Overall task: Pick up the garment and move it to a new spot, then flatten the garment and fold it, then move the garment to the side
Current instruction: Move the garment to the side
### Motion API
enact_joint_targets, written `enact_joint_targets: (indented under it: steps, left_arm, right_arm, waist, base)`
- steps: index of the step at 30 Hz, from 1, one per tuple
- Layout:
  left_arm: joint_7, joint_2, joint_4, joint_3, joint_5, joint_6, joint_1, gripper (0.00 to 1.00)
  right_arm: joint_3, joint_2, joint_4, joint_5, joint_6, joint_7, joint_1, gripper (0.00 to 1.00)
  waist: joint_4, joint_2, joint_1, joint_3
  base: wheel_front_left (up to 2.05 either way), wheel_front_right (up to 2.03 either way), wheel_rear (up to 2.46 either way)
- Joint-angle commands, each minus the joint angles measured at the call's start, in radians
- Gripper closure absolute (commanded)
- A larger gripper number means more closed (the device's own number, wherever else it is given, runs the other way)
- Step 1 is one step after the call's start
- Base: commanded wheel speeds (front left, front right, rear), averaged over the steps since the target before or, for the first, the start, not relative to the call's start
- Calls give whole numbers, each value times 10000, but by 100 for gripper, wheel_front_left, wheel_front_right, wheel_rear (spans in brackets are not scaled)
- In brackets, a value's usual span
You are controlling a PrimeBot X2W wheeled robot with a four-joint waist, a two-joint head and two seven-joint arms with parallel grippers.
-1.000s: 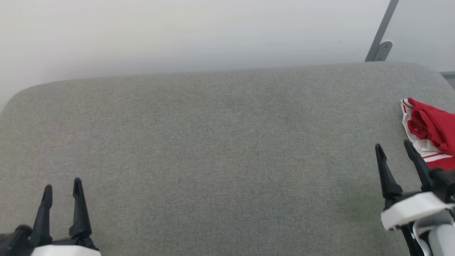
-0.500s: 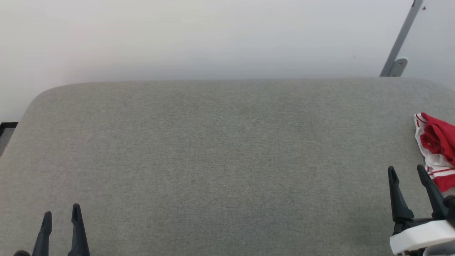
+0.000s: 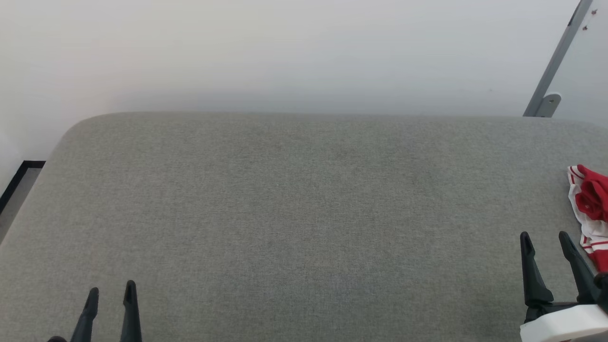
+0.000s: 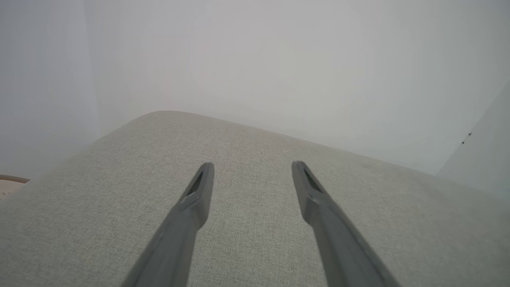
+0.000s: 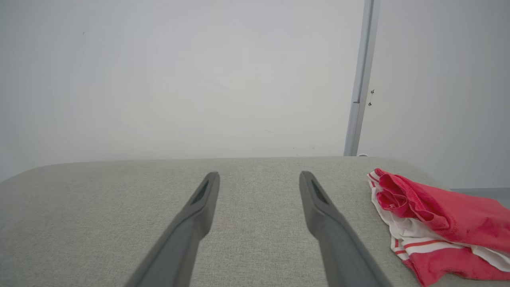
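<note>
**Grey worktop (image 3: 304, 213), both hands parted, red garment (image 3: 593, 199) bunched at the right edge**

Left hand (image 3: 110, 287) sits at the lower left of the head view. Its two dark fingers (image 3: 129, 304) point up the picture with a clear gap between them and nothing held. In the left wrist view the same fingers spread over bare grey cloth and grip nothing. Their tips are well clear of the surface.

Right hand (image 3: 544, 235) sits at the lower right of the head view. It is also spread wide and empty, with a white cuff (image 3: 565, 325) showing below the fingers. Its outer finger stands just beside the lower part of the garment. In the right wrist view a strip of grey cloth lies between that finger and the fabric, so the two are near but apart.

That garment lies crumpled on the worktop near its far right corner, and the edge of the head view cuts it off. In the right wrist view, rumpled red folds lie on top. A white layer with thin red stripes shows beneath them, on the side toward the hand. More red fabric lies under that, at the near end.

Beyond the hands, the worktop is a wide pad covered in grey woven cloth, with rounded far corners. A plain pale wall (image 3: 285, 47) stands behind it. A slim grey metal post (image 3: 555, 61) rises against the wall behind the far right corner. Past the left edge of the worktop is a sliver of floor (image 3: 19, 190) with a dark border.
</note>
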Motion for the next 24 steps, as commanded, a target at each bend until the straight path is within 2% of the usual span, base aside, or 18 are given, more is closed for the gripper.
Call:
enact_joint_targets:
  steps: [1,10,24]
  left_arm:
    - [-48,34,19,-13,-6,-40,87,0]
    - [-48,193,109,-625,122,-40,-275,0]
    - [-48,246,131,-754,123,-40,-545,0]
  right_arm:
    - [-6,40,-14,51,-4,-45,94,0]
    - [-36,166,18,33,-4,-46,249,0]
    - [-241,498,-276,-86,-4,-46,505,0]
  waist:
    - [21,-1,0,-15]
    - [199,-1,0,-132]
    - [189,-1,0,-182]
  base:
    - [0,0,0]
    - [0,0,0]
    - [0,0,0]
